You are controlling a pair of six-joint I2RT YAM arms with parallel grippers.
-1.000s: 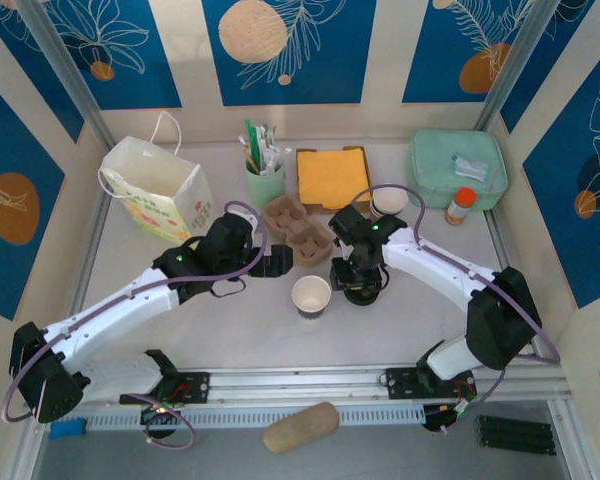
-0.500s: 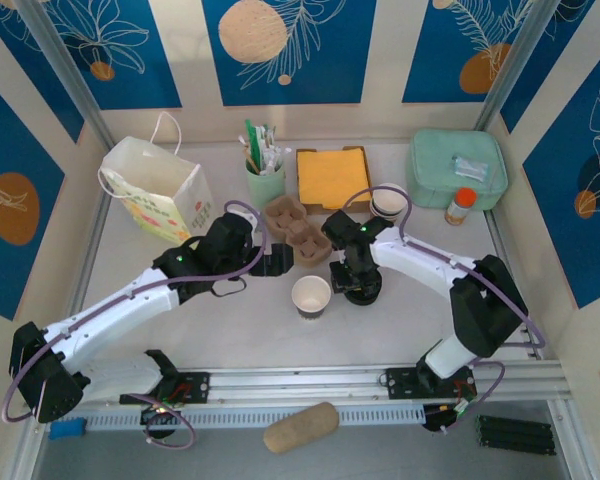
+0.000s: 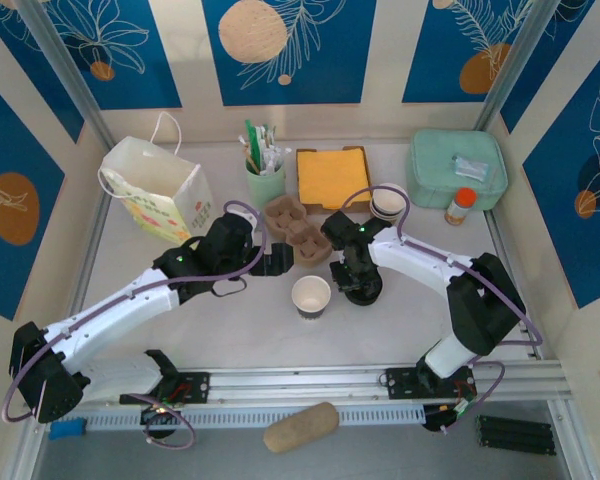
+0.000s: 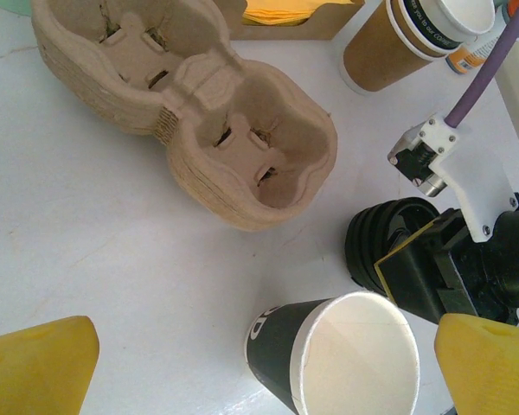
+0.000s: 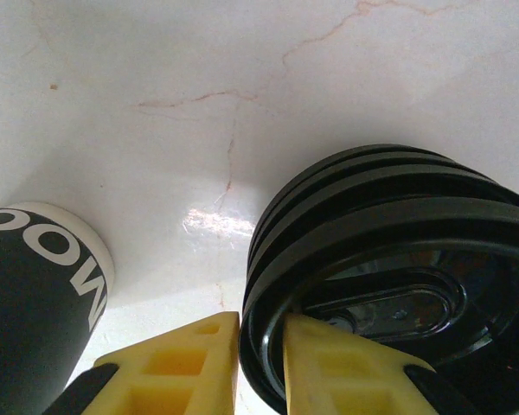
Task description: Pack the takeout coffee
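While the right end effector (image 5: pixel 261 333) is part open around the rim of the top lid (image 5: pixel 389 298), one yellow finger outside the rim and one inside, the left end effector (image 4: pixel 261 367) is just hanging there, spread wide with nothing in it.

Using the pulp cup carrier (image 3: pixel 298 228) as the reference point:

- The coffee cup (image 3: pixel 311 296) stands upright on the tabletop (image 3: pixel 230 330), just off the carrier's near end on the arm-base side and not touching it. It has no lid on, so the white inside is plain to see. In the left wrist view its side looks dark with white lettering.
- The stack of black lids (image 3: pixel 364 286) sits off the carrier's near right corner, close beside the cup, and the lid between the right fingers is the one on top.
- The stack of lidless cups (image 3: pixel 388 203) is to the right of the carrier, further back.
- The left end effector hovers at the carrier's left side, and its wrist view catches the cup between the two yellow fingers.
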